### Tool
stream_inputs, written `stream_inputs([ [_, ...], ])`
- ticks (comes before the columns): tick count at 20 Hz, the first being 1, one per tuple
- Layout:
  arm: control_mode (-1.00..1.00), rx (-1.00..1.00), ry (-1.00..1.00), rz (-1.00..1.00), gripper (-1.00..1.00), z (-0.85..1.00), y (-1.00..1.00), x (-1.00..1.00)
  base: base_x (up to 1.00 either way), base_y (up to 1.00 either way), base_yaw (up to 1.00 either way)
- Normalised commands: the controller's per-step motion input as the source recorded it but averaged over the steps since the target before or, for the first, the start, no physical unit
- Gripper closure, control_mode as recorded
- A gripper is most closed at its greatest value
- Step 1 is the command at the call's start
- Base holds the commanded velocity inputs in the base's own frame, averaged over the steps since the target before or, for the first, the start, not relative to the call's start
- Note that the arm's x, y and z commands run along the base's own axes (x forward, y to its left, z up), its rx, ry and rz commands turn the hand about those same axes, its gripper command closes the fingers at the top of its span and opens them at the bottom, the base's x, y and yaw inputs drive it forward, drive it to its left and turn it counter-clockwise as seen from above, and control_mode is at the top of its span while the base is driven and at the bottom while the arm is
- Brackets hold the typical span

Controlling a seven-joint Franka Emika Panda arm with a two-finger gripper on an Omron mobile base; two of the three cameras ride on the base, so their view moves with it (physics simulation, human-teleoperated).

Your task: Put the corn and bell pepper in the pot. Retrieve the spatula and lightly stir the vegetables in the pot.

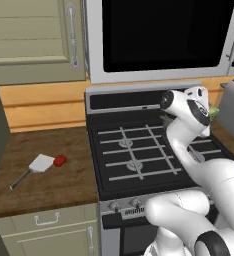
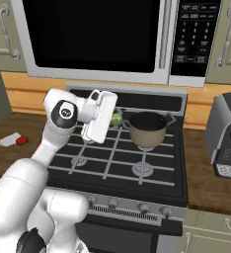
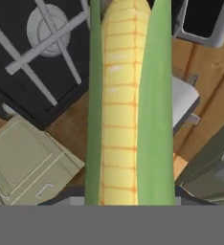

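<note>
jaws pinching corn [image 3: 128,105], held in air over the stove beside pot [image 2: 147,129]; bell pepper [image 1: 60,160] touching spatula [image 1: 35,167] blade on left wooden surface [image 1: 49,182]

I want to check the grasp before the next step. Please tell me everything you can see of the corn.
The corn is a slim cob with rows of yellow kernels, flanked by two long green husk strips. In the hand view it runs lengthwise from the bottom edge to the top, very close to the camera, so it seems to be held in the tool, up in the air above the stove and counter. In the right base view a bit of green shows beside the hand, just left of the pot. The fingertips are hidden.
</note>
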Motion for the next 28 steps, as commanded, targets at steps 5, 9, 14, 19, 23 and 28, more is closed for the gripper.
stream_inputs([
  [5, -1.00, -0.37, 0.06, -0.01, 1.00, -0.19, -0.67, 0.74, 0.00, 0.00, 0.00],
  [9, -1.00, 0.01, 0.16, -0.02, 1.00, -0.06, -0.20, 0.56, 0.00, 0.00, 0.00],
  [14, -1.00, 0.05, 0.19, -0.01, 1.00, 0.27, 0.00, 0.60, 0.00, 0.00, 0.00],
  [19, -1.00, 0.00, 0.10, -0.03, 1.00, -0.01, -0.06, 0.88, 0.00, 0.00, 0.00],
  [23, -1.00, -0.02, 0.03, -0.01, 1.00, -0.32, -0.20, 0.79, 0.00, 0.00, 0.00],
  [28, -1.00, -0.02, 0.00, 0.00, 1.00, -0.44, -0.38, 0.47, 0.00, 0.00, 0.00],
])
